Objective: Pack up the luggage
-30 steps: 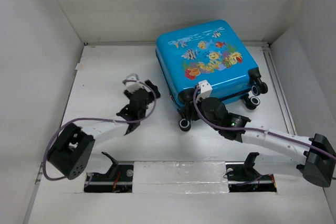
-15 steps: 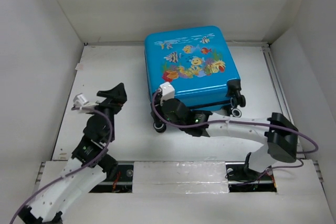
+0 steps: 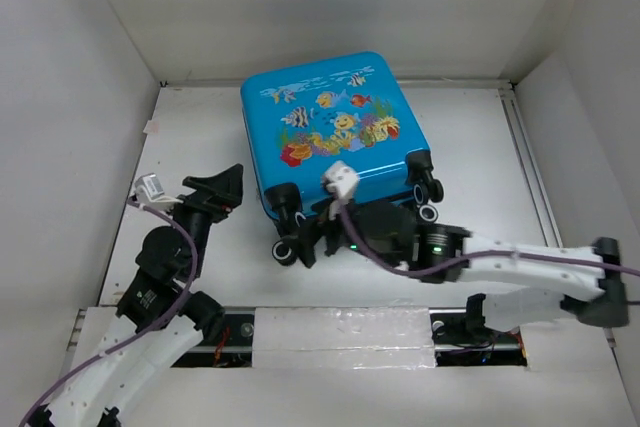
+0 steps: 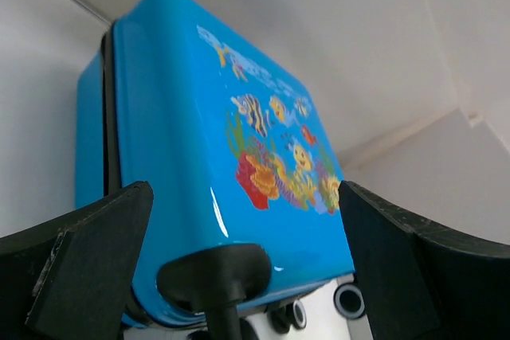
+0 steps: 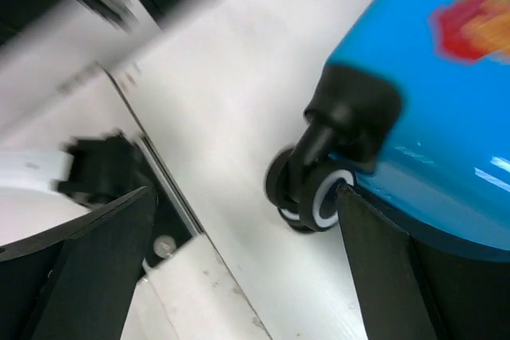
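Note:
The luggage (image 3: 325,137) is a bright blue hard-shell case with a fish print. It lies closed and flat at the back middle of the white table, black wheels (image 3: 285,250) toward the arms. My left gripper (image 3: 214,188) stands open just left of the case, nothing between its fingers. In the left wrist view the luggage (image 4: 199,133) fills the space ahead of the left gripper (image 4: 241,197). My right gripper (image 3: 303,237) is open at the near left corner of the case. In the right wrist view a wheel (image 5: 307,193) sits by the inner side of the right gripper's (image 5: 245,197) right finger.
White enclosure walls (image 3: 80,67) close in the left, back and right. A taped white strip (image 3: 340,332) runs along the near edge between the arm bases. More wheels (image 3: 430,202) stick out at the case's near right corner.
The luggage has slid left and turned a little. My right arm swept left along its wheel end and its jaws opened wide. My left arm pulled back and opened.

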### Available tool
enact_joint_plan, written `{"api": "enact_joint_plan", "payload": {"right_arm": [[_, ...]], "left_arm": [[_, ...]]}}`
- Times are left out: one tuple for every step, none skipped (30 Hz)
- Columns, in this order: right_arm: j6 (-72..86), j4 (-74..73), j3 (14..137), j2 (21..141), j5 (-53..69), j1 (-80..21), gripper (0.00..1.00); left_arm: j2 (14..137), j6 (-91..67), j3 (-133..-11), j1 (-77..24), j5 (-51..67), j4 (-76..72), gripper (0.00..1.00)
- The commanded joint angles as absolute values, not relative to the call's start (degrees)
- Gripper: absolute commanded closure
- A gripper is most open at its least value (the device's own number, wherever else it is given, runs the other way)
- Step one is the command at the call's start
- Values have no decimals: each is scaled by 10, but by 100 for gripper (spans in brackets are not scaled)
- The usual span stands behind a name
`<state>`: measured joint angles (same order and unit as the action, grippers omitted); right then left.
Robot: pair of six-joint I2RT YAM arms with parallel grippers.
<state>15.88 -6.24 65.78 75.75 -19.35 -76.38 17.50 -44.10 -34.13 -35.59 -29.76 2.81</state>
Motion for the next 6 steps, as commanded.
{"api": "enact_joint_plan", "payload": {"right_arm": [[150, -61, 611, 641, -243, -768, 0], [162, -76, 577, 591, -250, -768, 0], [169, -82, 577, 567, -256, -768, 0], [169, -87, 542, 544, -256, -768, 0], [186, -93, 524, 504, -263, -768, 0], [194, -93, 509, 486, -263, -768, 0]], "left_arm": [[191, -414, -349, -359, -221, 18, 1], [196, -409, -338, -359, -204, 5, 1], [196, -402, -332, -359, -196, 4, 1], [196, -402, -325, -359, -196, -2, 1], [196, -402, -319, -359, -191, -9, 1], [196, -402, -311, -359, -186, -9, 1]]}}
